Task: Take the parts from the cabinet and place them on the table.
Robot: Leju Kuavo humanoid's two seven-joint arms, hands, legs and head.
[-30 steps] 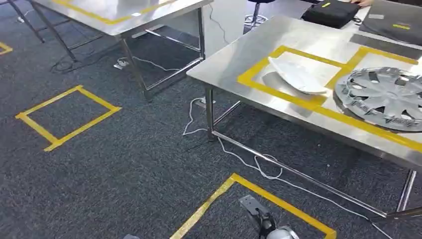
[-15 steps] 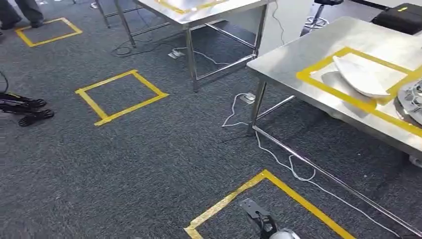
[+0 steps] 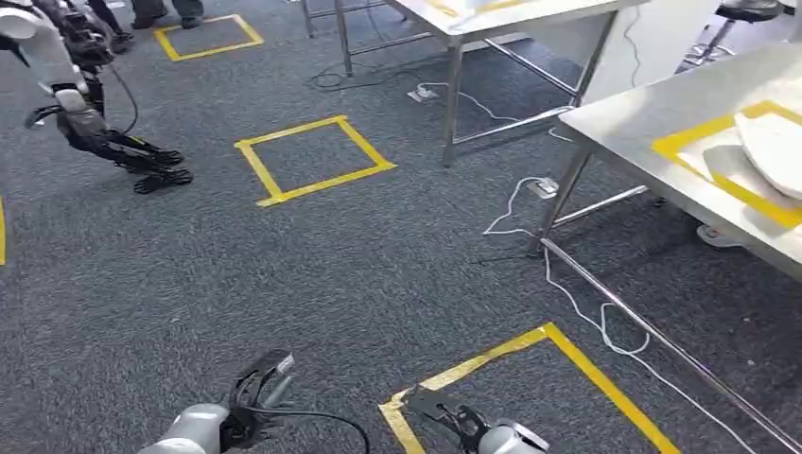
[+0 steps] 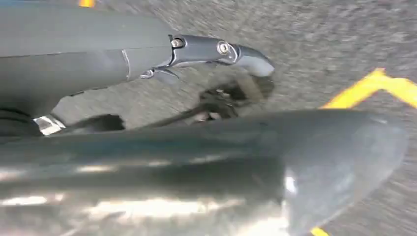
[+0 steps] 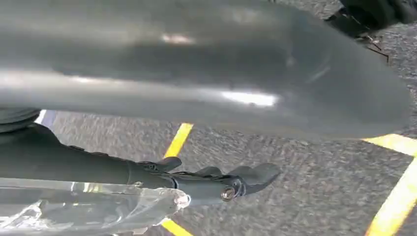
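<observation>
Both robot hands hang low over grey carpet nr a yellow tape square [image 3: 530,378]. Left robot hand [image 3: 260,383] w/ fingers apart, nothing held; right robot hand [image 3: 444,411] likewise spread, empty. White part [image 3: 775,142] lies on the steel surface [image 3: 643,132], well beyond the square, inside a yellow outline.
</observation>
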